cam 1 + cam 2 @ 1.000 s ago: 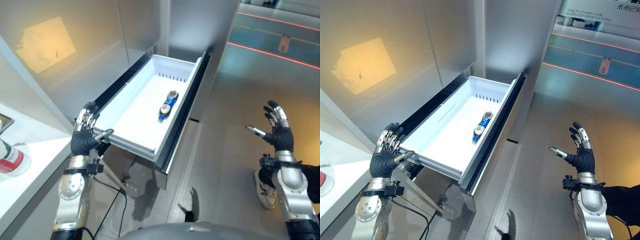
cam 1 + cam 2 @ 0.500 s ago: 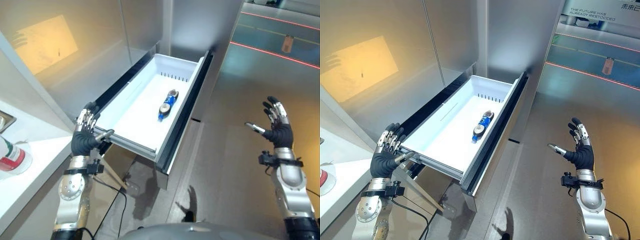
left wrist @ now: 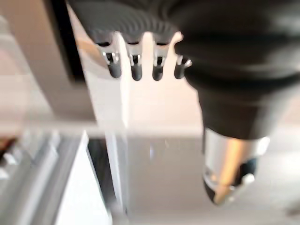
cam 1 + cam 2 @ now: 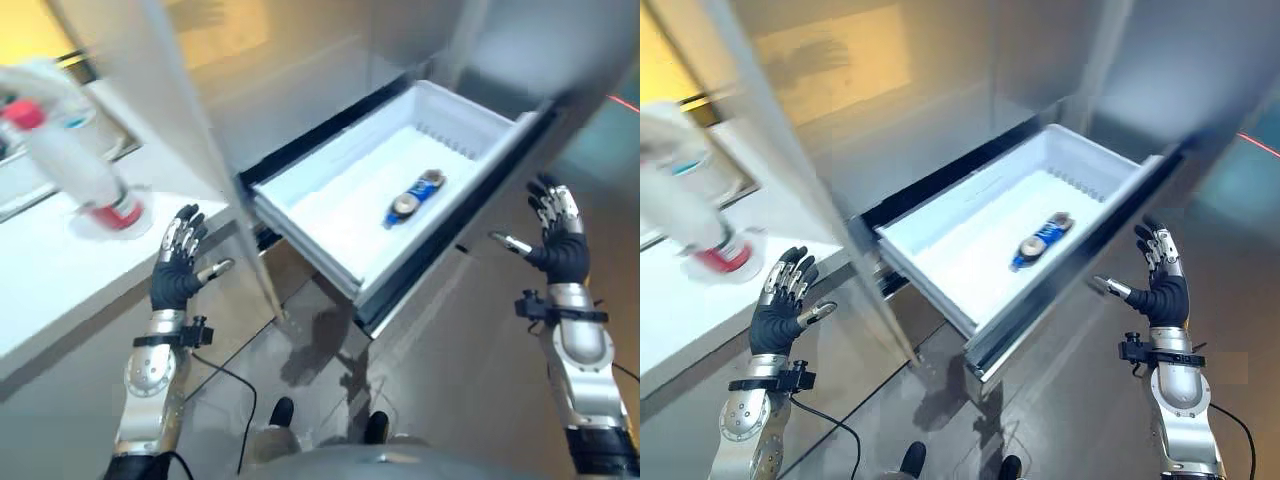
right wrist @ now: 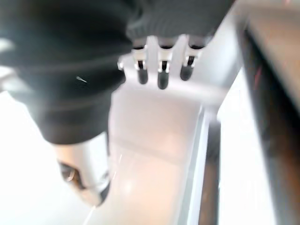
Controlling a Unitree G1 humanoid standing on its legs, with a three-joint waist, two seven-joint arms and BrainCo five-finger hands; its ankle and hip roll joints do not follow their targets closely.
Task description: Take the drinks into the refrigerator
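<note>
A blue drink bottle lies on its side in the white refrigerator drawer, which stands pulled out. On the white counter to the left stands a white bottle with a red cap and a red band. My left hand is open, fingers spread, held in the air between the counter's edge and the drawer's near corner, touching neither. My right hand is open too, just beside the drawer's dark front panel. The left fingers and right fingers are straight and hold nothing.
The refrigerator's grey doors rise behind the drawer. A sink edge shows at the counter's far left. Grey floor lies under the drawer and between my arms.
The camera has swung left, bringing the counter and its bottle well into view. My left hand has come off the drawer's near corner. My right hand is now close to the drawer's front.
</note>
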